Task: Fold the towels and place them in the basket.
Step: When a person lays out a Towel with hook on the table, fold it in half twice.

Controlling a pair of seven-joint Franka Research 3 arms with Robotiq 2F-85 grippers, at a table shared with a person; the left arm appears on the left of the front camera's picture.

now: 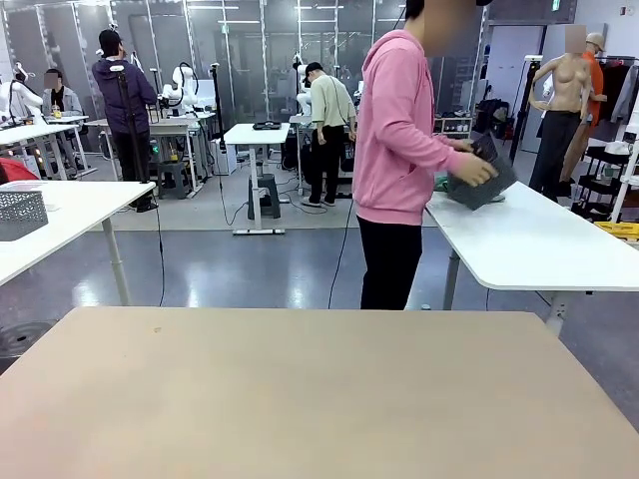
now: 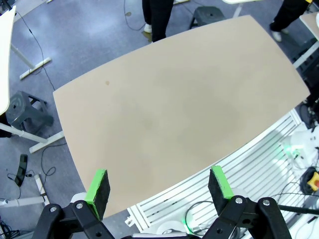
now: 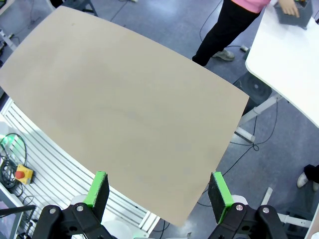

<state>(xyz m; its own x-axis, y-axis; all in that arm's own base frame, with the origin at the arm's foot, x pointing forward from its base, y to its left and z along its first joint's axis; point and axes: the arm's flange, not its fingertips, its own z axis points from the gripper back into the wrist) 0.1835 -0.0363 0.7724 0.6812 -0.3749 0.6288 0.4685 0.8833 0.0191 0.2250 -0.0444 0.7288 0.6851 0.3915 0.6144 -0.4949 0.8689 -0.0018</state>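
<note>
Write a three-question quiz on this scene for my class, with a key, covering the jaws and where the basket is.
1. Fill the gap: the jaws of the left gripper and the right gripper both stand ____.
2. True or false: the basket stands on the beige table.
3. Choose one. The basket is held by: A) the left gripper; B) the right gripper; C) the hand of the person in the pink hoodie, at the white table.

Key: 1 open; 2 false; 3 C.
</note>
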